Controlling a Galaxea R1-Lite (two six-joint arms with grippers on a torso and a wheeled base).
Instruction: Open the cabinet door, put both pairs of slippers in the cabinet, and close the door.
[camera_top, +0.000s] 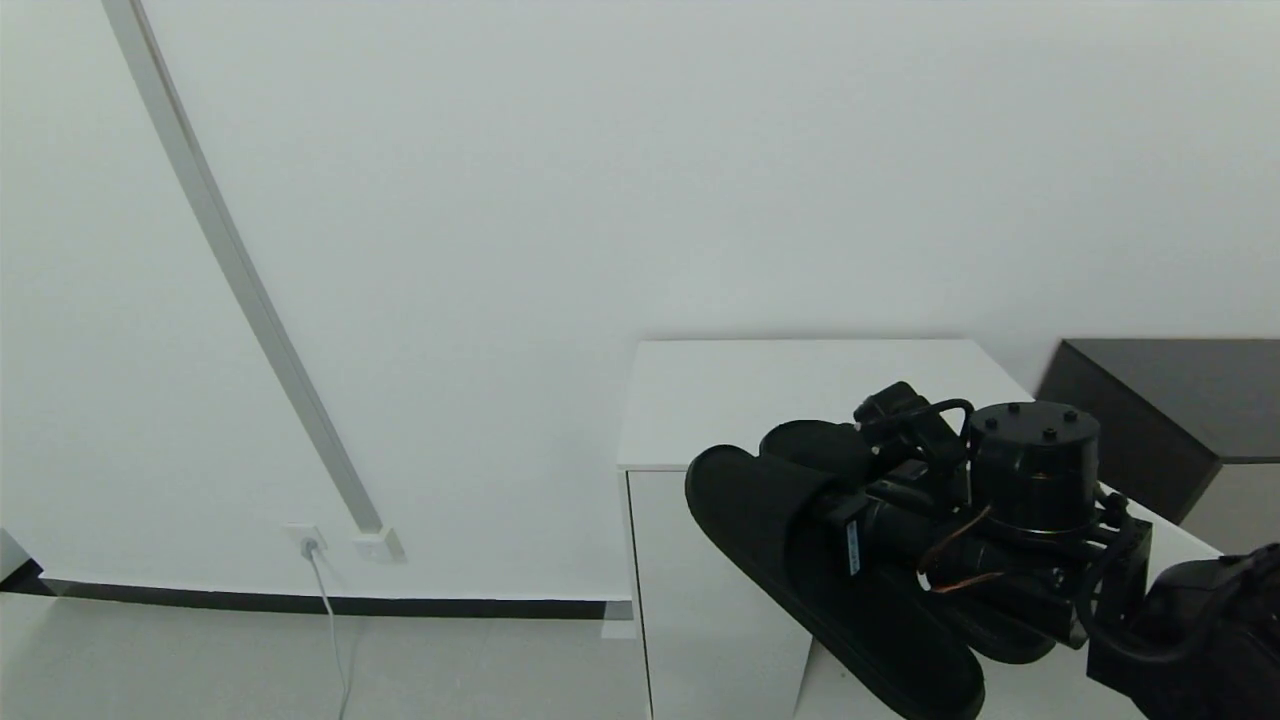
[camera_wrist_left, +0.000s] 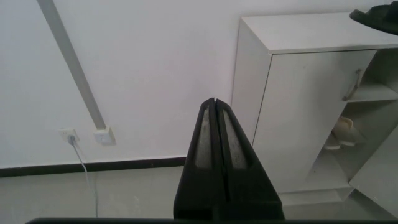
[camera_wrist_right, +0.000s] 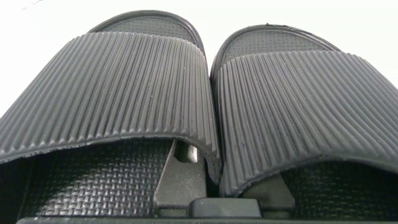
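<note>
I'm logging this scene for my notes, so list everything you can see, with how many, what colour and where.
black slippers: one pair, black, held up above the cabinet's top
cabinet: one, white, against the wall, its right side open
pale footwear: seemingly one pair, cream, on a lower shelf inside the cabinet
wall trunking: one, grey, slanting down the wall left of the cabinet
socket: one, white, low on the wall
cable: one, white, hanging from the socket
dark unit: one, dark grey, right of the cabinet
left gripper: one, black, shut and empty
right gripper: one, black, shut on the black slippers
</note>
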